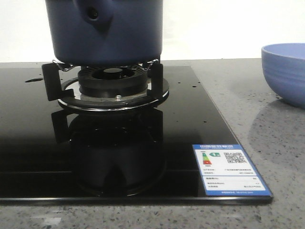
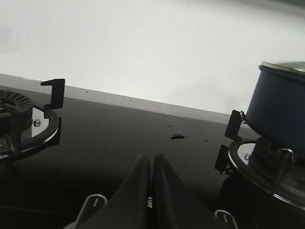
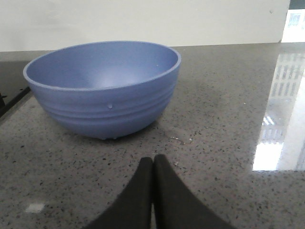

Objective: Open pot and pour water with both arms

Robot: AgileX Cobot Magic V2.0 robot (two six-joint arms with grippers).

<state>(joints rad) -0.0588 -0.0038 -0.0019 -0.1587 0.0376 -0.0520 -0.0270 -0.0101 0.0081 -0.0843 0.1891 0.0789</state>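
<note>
1. Pot sits on the burner stand, ahead and right of the left claw; lid rim just visible.
2. Both claws pinched closed, empty; right claw faces the bowl on the table.
3. Pot likely heavy with water and matte; side nub offers a grip.
4. Open glass hob between; stand prongs could snag.

The left gripper has matte black fingers that taper to thin tips. The right gripper has identical plain black tapered fingers.
</note>
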